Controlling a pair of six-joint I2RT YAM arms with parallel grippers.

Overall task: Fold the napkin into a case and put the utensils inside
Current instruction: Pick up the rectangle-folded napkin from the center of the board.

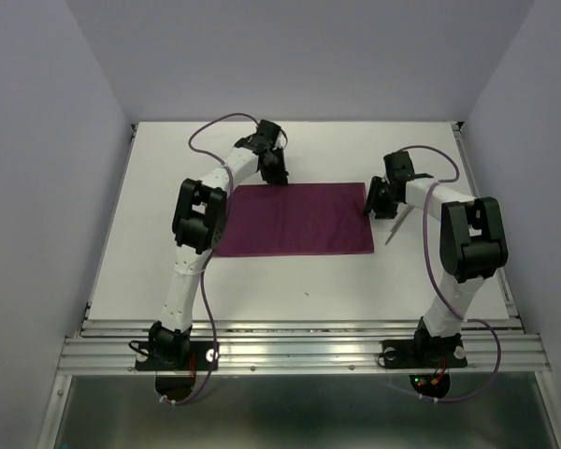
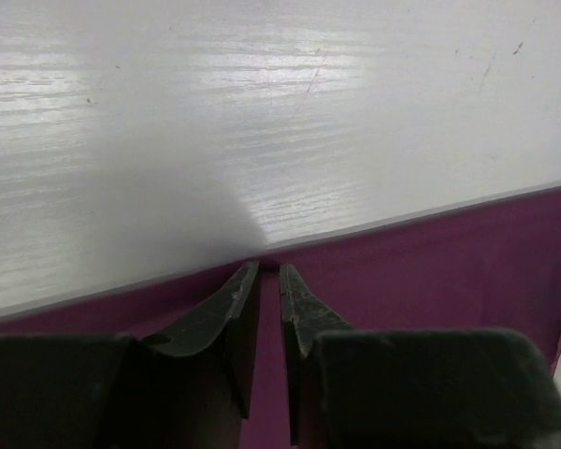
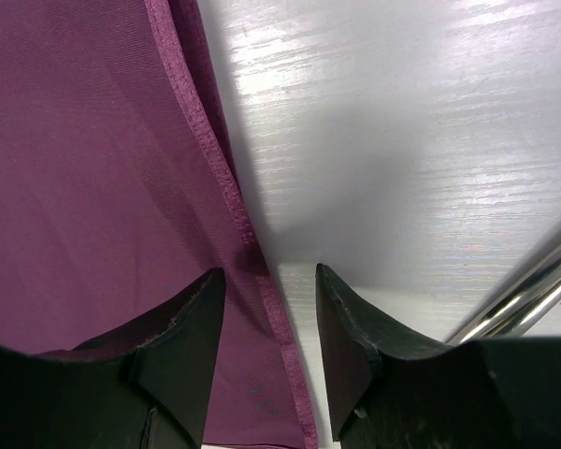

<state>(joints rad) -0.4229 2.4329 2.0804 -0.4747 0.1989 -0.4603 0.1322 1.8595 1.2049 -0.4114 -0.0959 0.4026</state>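
Observation:
The plum-purple napkin point(image 1: 294, 220) lies flat on the white table as a wide rectangle. My left gripper point(image 1: 279, 178) is down at its far edge near the middle. In the left wrist view the left gripper point(image 2: 269, 267) has its jaws a narrow gap apart, tips at the napkin point(image 2: 449, 271) edge, with flat cloth showing between them. My right gripper point(image 1: 374, 208) is near the middle of the right edge. The right gripper point(image 3: 269, 273) is open and straddles the hemmed edge of the napkin point(image 3: 84, 168), one finger over cloth, one over table. The silver utensils point(image 1: 394, 227) lie just right of the napkin, also visible as utensils point(image 3: 528, 292).
The white table point(image 1: 290, 281) ends in side rails and a metal frame point(image 1: 299, 351) at the near edge by the arm bases. Pale walls close in at the back and sides. A purple cable loops off each arm.

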